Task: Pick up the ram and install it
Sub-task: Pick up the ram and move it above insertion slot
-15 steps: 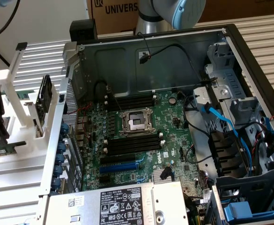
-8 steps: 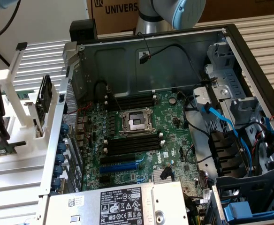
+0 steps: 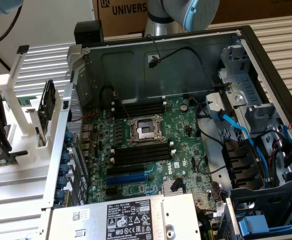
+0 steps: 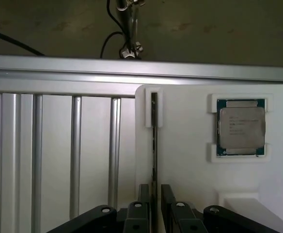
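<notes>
The gripper [image 4: 155,190] is poised at a white holder [image 4: 190,160], its fingers [image 4: 167,194] spread on either side of the ram [image 4: 153,141] without clamping it. The ram stands on edge in the holder's slot, near a processor [image 4: 241,127]. The opened computer case [image 3: 126,70] lies at the exterior view's right.

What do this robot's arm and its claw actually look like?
The arm is a silvery-grey tube with rounded pale blue joint caps. The gripper is black: two flat parallel fingers on bolted linkage bars.
</notes>
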